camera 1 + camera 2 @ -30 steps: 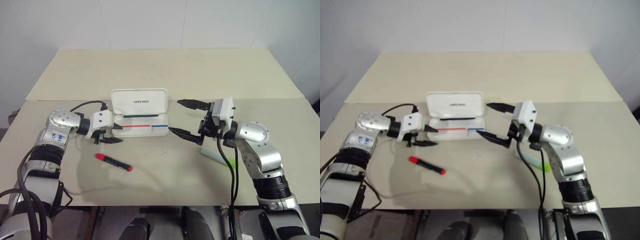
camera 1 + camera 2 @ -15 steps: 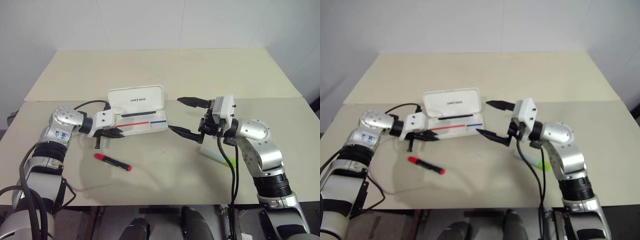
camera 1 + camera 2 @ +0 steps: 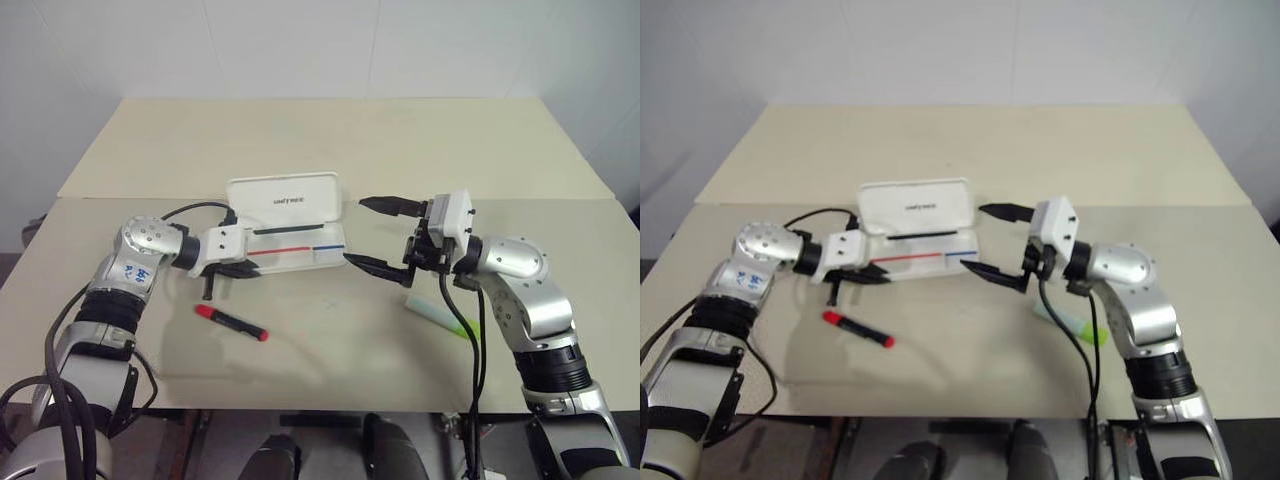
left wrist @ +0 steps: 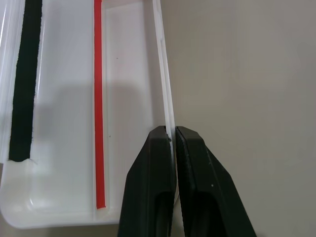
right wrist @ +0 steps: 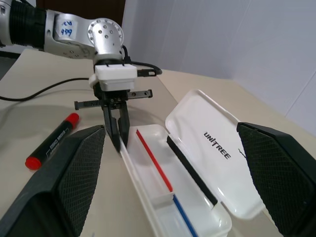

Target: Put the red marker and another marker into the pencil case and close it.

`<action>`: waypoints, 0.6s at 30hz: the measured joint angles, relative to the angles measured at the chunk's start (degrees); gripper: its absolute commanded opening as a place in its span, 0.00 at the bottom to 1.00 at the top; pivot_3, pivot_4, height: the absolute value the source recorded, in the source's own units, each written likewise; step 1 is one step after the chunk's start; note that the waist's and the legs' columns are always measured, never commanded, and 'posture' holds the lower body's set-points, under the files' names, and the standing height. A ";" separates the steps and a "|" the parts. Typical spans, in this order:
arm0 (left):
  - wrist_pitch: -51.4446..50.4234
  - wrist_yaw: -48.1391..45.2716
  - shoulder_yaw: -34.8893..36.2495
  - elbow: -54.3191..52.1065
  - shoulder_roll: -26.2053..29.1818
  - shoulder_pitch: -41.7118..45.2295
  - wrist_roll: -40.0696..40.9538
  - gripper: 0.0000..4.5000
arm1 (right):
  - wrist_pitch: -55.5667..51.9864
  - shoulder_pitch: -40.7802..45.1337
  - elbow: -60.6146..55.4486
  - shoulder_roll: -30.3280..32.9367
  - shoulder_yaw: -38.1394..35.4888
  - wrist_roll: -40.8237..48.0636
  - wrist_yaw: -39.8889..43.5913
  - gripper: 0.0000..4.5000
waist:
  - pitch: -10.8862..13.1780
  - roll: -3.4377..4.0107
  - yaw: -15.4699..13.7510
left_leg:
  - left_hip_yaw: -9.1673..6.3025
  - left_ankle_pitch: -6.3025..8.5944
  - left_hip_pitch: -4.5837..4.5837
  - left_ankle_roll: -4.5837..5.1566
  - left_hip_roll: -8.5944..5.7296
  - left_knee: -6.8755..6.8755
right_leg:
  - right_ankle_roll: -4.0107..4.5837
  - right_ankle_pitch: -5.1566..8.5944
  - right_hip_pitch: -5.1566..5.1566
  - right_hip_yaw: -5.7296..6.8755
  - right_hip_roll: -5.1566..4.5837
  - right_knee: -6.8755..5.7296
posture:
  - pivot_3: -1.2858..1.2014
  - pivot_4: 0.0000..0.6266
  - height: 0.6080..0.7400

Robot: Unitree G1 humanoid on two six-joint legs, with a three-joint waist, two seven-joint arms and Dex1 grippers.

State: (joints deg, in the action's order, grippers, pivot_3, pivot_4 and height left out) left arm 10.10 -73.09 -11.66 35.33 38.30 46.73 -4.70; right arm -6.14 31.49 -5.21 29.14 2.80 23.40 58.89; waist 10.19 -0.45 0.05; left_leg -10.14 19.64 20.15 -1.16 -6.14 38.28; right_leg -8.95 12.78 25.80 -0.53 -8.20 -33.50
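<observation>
Left eye view: nearest the robot, the red marker [image 3: 231,323] lies loose on the table [image 3: 330,350], slanting, its red cap end toward the robot's left. It has not moved since a second ago. On the right side another marker [image 3: 437,314], the pale-green highlighter, lies flat on the table just below the right arm, partly hidden by it, also where it was.

Farther out, the left gripper [image 3: 243,269] has pinched its two black fingers [image 4: 157,163] tight on the near wall of the pencil case [image 3: 300,250], close to the case's left end; a second ago those fingers stood apart just beside the tray. The left wrist view shows the thin white rim caught between the fingertips. The case lies open, its lid standing up behind the tray with the printed side facing the robot. Since the earlier frame the case has hardly moved, and its right end still sits close to the right gripper [image 3: 381,234].

That gripper hangs above the table with its fingers spread wide, holding nothing, as before.
</observation>
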 measured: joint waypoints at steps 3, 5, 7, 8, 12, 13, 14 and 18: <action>-1.90 -0.33 -0.76 -4.15 -1.27 -0.92 0.16 0.00 | -0.01 -0.09 -0.01 1.71 -0.80 -0.01 0.49 1.00 | 0.00 0.00 0.05 | 0.01 0.01 0.00 0.02 0.00 -0.01 | -0.01 0.00 0.00 0.00 0.00 0.03 | 0.52 0.24 1.00; -3.35 -0.43 -1.12 -6.95 -2.00 -1.40 0.31 0.00 | -0.09 -0.71 -0.07 3.33 -1.24 0.01 0.97 1.00 | 0.00 0.00 0.07 | 0.02 0.01 0.00 0.01 0.01 -0.02 | -0.01 0.00 0.00 0.01 0.00 0.03 | 0.52 0.24 1.00; -5.09 -0.44 -1.44 -9.60 -2.57 -1.65 0.42 0.00 | -0.34 -1.77 -0.20 5.06 -1.96 0.09 1.76 1.00 | 0.00 -0.01 0.05 | 0.04 0.01 0.00 0.01 0.01 -0.02 | -0.01 0.00 0.00 0.01 0.00 0.04 | 0.52 0.24 1.00; -5.93 -0.47 -1.69 -10.81 -2.98 -1.70 0.53 0.00 | -0.57 -2.54 -0.41 6.25 -2.46 0.16 2.03 1.00 | 0.00 0.00 0.04 | 0.06 0.01 0.00 0.01 0.01 -0.01 | -0.01 -0.01 0.00 0.01 0.00 0.04 | 0.52 0.24 1.00; -8.90 -1.09 -3.04 -14.79 -3.99 -2.39 0.79 0.00 | -1.89 -4.38 -1.70 9.49 -4.51 0.82 2.75 1.00 | 0.01 -0.01 0.12 | 0.10 0.01 -0.02 0.01 0.02 -0.01 | -0.03 -0.02 0.00 -0.01 0.00 0.04 | 0.52 0.24 1.00; -9.58 -1.37 -3.24 -15.68 -4.09 -2.55 0.84 0.00 | -2.29 -4.94 -2.12 10.10 -5.11 0.98 2.80 1.00 | 0.01 -0.01 0.13 | 0.12 0.01 -0.02 0.01 0.02 -0.01 | -0.03 -0.02 0.00 -0.01 0.00 0.03 | 0.52 0.24 1.00; -10.26 -1.58 -3.36 -16.68 -4.07 -2.78 0.84 0.00 | -2.73 -5.47 -2.56 10.62 -5.61 1.18 2.81 1.00 | 0.01 -0.01 0.17 | 0.13 0.01 -0.02 0.01 0.03 -0.01 | -0.03 -0.02 0.00 -0.01 0.00 0.03 | 0.52 0.24 1.00; -14.31 -2.24 -3.70 -22.51 -3.25 -5.57 1.03 0.00 | -3.92 -7.05 -4.55 11.15 -6.09 1.96 2.80 1.00 | 0.01 -0.01 0.13 | 0.17 0.01 -0.03 0.01 0.04 -0.01 | -0.03 -0.02 0.00 -0.05 0.00 0.03 | 0.52 0.24 1.00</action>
State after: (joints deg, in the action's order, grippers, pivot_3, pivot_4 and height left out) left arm -4.22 -75.33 -15.36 12.82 35.05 41.16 -3.67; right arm -10.05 24.44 -9.76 40.29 -3.28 25.36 61.69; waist 10.20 -0.46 0.18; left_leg -9.97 19.65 20.12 -1.14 -6.10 38.27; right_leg -8.98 12.76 25.80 -0.57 -8.20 -33.47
